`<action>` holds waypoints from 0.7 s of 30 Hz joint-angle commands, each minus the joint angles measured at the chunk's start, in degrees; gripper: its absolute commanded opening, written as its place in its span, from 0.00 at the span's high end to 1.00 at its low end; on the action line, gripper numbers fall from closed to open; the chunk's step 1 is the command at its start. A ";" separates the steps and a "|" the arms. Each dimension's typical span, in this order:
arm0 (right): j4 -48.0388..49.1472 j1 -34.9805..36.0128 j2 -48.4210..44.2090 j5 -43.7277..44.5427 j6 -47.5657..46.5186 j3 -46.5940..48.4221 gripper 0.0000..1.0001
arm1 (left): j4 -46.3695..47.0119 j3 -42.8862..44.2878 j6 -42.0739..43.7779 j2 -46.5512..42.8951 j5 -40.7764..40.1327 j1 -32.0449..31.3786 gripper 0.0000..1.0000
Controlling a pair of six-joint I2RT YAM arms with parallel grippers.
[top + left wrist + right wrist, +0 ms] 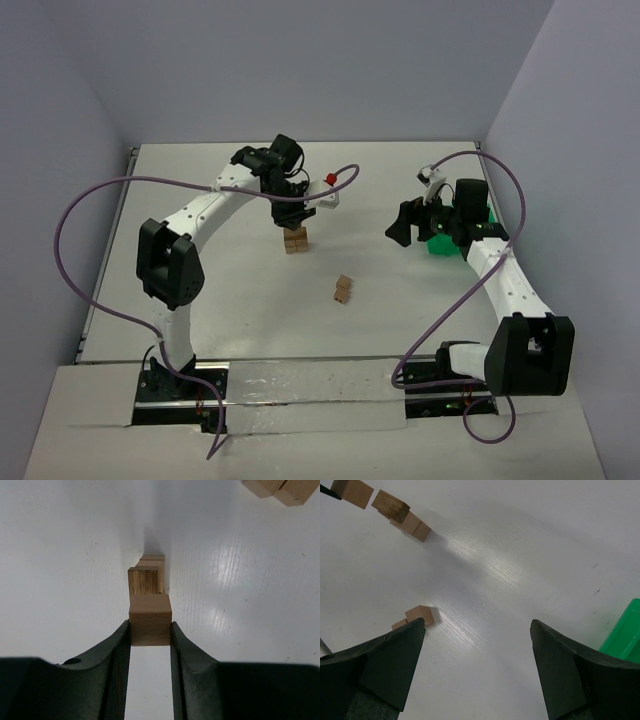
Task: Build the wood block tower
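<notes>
Left hand (pixel 290 214) (pixel 150 626) was clamped on one small wooden block (pixel 150 619), both fingers pressed flat on its sides. The block hung right over the stack of blocks (pixel 295 240) (pixel 146 576) near the middle of the counter (pixel 230 290). In the right wrist view the held block (pixel 352 491) sat just off the stack's top (pixel 402 517), with a thin gap between them (not touching, as far as that angle showed). The top block of the stack was turned a bit against the ones below and had a darker grained face.

Two loose blocks (pixel 343 289) (pixel 417 616) lay side by side, touching, on the counter nearer the arm bases, well apart from the stack.

Right hand (pixel 405 228) (pixel 477 625) was spread wide open, holding nothing, above bare counter off to the right. Green bin (pixel 440 243) (pixel 625 635) sat just beside it, on its far side from the stack.
</notes>
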 commanded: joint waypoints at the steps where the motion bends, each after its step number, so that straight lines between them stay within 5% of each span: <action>1: 3.79 -0.15 -0.35 0.13 1.09 -0.13 0.07 | 0.08 2.14 -0.74 1.82 -1.29 0.03 0.86; 21: 5.27 -0.15 0.51 -0.66 2.39 -0.38 0.07 | 0.52 3.16 -2.27 4.65 -3.47 0.20 0.76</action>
